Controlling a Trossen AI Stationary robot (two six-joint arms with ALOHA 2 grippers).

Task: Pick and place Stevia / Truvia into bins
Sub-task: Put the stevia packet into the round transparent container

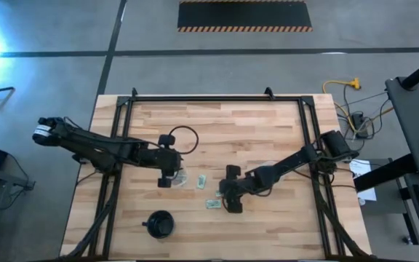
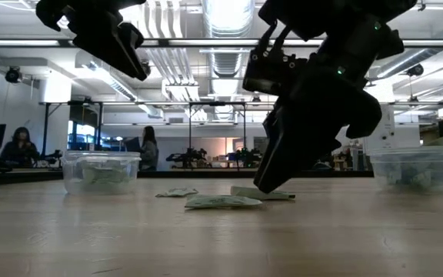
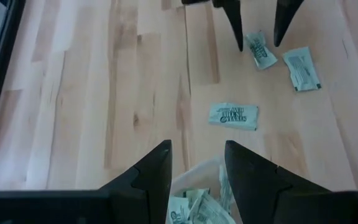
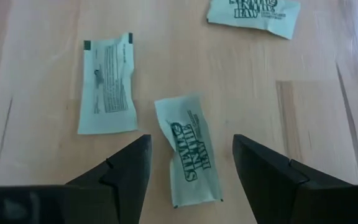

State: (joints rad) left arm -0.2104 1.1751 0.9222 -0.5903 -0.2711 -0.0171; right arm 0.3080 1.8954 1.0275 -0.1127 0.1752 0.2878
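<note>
Three pale green Stevia packets lie flat on the wooden table near its middle. My right gripper [image 4: 191, 138] is open and low over the table, with a finger on either side of one packet [image 4: 188, 155] and a gap on both sides. The other two packets [image 4: 106, 84] [image 4: 253, 12] lie just beyond it. My left gripper [image 3: 197, 146] hangs open and empty above a clear bin [image 2: 101, 171] that holds several packets. A second clear bin [image 2: 416, 168], also holding packets, stands on the table to the right.
A black round cup [image 1: 160, 224] stands near the table's front edge on the left. A thin dark cable loops out from the left gripper. A black metal frame [image 1: 217, 99] runs along the table's far edge and down both sides. People sit in the room beyond.
</note>
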